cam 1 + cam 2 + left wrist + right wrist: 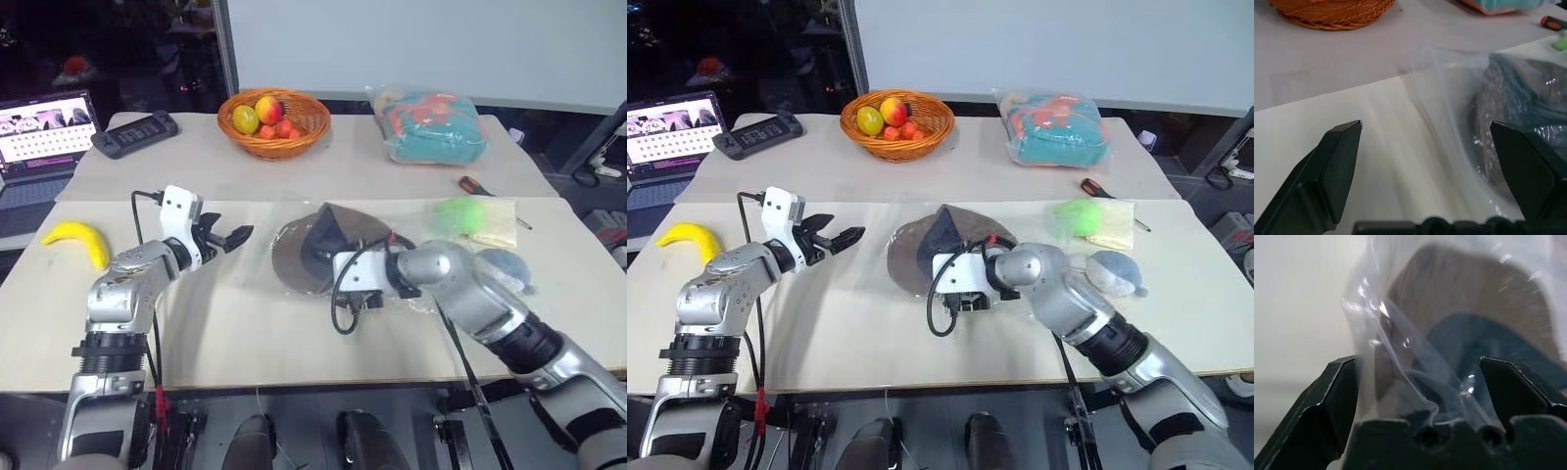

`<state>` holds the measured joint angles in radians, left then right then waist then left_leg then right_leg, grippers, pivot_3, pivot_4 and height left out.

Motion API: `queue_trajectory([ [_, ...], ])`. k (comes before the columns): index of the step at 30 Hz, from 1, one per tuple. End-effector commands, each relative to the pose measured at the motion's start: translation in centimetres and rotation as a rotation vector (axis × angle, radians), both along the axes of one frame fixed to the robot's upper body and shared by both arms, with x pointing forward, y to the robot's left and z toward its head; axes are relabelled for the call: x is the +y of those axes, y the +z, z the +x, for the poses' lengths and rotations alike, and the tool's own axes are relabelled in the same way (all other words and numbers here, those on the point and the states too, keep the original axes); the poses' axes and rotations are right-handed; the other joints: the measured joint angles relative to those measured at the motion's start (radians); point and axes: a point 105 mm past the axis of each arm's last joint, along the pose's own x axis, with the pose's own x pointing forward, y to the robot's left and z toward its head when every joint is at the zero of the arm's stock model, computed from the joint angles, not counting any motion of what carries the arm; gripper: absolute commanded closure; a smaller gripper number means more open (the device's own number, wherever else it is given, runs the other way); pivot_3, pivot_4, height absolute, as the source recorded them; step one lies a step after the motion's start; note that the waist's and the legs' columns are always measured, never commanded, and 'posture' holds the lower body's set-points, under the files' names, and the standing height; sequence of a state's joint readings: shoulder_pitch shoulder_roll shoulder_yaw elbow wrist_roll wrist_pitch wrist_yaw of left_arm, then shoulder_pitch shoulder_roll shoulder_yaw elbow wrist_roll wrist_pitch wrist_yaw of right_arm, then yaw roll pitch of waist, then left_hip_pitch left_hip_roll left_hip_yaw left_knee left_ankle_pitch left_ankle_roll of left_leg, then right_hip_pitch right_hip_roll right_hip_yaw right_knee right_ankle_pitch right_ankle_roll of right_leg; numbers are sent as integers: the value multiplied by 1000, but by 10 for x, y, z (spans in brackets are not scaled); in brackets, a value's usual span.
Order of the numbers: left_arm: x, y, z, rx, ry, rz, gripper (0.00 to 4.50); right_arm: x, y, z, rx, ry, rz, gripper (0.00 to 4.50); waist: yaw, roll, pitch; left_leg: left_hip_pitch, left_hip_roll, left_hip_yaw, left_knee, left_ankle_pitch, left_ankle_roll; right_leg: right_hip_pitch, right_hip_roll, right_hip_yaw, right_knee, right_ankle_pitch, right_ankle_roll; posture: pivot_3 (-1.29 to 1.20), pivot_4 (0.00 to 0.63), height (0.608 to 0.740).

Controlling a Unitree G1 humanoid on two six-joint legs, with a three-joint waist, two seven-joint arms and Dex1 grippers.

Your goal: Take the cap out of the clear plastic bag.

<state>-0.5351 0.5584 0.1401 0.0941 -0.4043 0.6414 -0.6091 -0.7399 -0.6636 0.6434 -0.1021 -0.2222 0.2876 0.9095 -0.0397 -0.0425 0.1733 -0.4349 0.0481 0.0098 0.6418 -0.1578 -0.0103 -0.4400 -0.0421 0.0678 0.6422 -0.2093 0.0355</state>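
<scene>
I see the cap (315,245) inside the clear plastic bag (1449,103) — right gripper (1420,382) spread wide over it, left gripper (227,237) spread wide beside it.

No text, label, brand or number is showing legibly anywhere; the laptop screen (44,125) is displaying marks too small to read.

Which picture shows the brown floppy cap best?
The left eye view: the whole brown fabric cap lies inside the clear plastic bag on the table. The right eye view matches. Both wrist views catch just part of it behind crinkled plastic.
</scene>
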Motion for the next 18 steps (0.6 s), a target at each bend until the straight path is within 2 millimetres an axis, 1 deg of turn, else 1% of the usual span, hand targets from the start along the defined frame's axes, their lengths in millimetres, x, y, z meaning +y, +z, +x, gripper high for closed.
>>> queue_trajectory([
  [1, -20, 16, -23, -18, -171, -25, 12, 2, 1, 7, -80, 19, -7, 0, -1, 0, 0, 0, 0, 0, 0, 0, 0, 0, 0, 0, 0, 0, 0, 0, 150, 740],
  [3, -28, 20, -40, -4, -270, -40, 12, 1, 1, 8, -89, 19, -1, 0, -4, 0, 0, 0, 0, 0, 0, 0, 0, 0, 0, 0, 0, 0, 0, 0, 150, 740],
  [5, -30, 24, -55, -3, -341, -13, 12, -1, 2, 11, -99, 8, 12, 0, -7, 0, 0, 0, 1, 0, 0, 0, 0, 0, 0, 0, 0, 0, 0, 0, 150, 740],
  [7, -23, 33, -74, -30, -405, 39, 12, -4, 4, 15, -113, -8, 24, 0, -9, 0, 0, 1, 1, 0, 0, 0, 0, 0, 0, 0, 1, 0, 0, 0, 150, 740],
  [10, -9, 41, -93, -29, -461, 103, 12, -6, 5, 21, -135, -15, 34, 0, -8, 0, 0, 4, 1, 1, 0, 0, 0, 1, 0, 0, 3, -3, -4, 0, 150, 740],
  [13, 1, 45, -109, -31, -506, 161, 12, -6, 5, 28, -164, -16, 40, 0, -7, 0, 0, 5, 2, 1, -1, 0, 0, 1, 0, 0, 3, -6, -10, 0, 150, 740],
  [15, 4, 48, -120, -12, -541, 157, 12, -6, 3, 34, -189, -12, 28, 0, -6, -1, 0, 5, 2, 2, -1, 0, 0, 2, 0, 0, 2, -6, -11, 0, 150, 740],
  [18, 1, 56, -131, -26, -579, 137, 0, -4, 2, 42, -235, -6, 29, 717, -5, -1, 0, 6, 2, 2, -1, 0, 0, 2, 0, 0, 2, -6, -11, 0, 150, 740],
])
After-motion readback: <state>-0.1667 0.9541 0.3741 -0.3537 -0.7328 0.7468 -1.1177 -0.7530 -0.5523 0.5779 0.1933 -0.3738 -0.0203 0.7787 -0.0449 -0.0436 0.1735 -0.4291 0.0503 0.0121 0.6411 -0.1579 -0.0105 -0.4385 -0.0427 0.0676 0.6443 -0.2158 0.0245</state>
